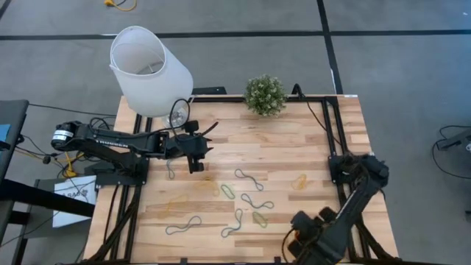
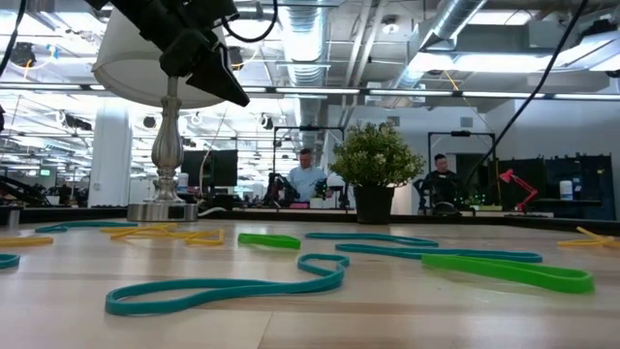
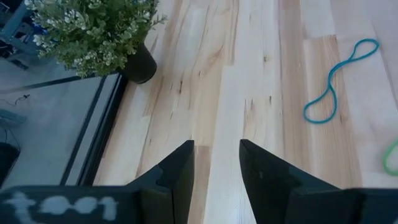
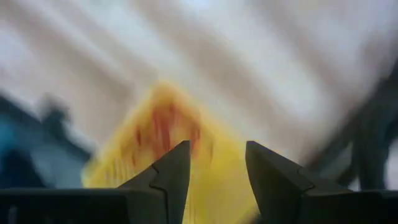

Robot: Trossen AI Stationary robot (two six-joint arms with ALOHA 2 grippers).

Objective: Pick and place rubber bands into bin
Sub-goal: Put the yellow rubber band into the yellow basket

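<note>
rubber bands [image 1: 254,199] lie scattered over the middle and near part of the wooden table [image 1: 309,143], teal, green and yellow loops flat on the planks, seen from above. my left gripper [image 1: 196,152] reaches in from the left side, hanging over bare wood near the white lampshade [image 1: 149,70], with the bands just beyond it toward the centre. my right gripper [image 1: 307,237] is folded back at the near right corner of the table, dark arm bunched over the edge; i cannot make out the bin from up here. a small potted plant [image 1: 265,94] stands at the far edge. at table height, a long teal band [image 2: 223,289] lies closest, a bright green one [image 2: 509,270] to its right, more teal and yellow loops behind, and the lamp's metal stem [image 2: 170,145] rises at left with my left arm dark above it. people sit far back in the room. past my left fingers [image 3: 174,177], which stand apart with nothing between them, i see pale planks, the plant in its dark pot and one teal band [image 3: 336,84] off to the side. past my right fingers [image 4: 168,171], also parted and empty, the yellow bin [image 4: 168,155] sits blurred just beyond the tips, with something red smeared inside that i cannot tell for certain.
</note>
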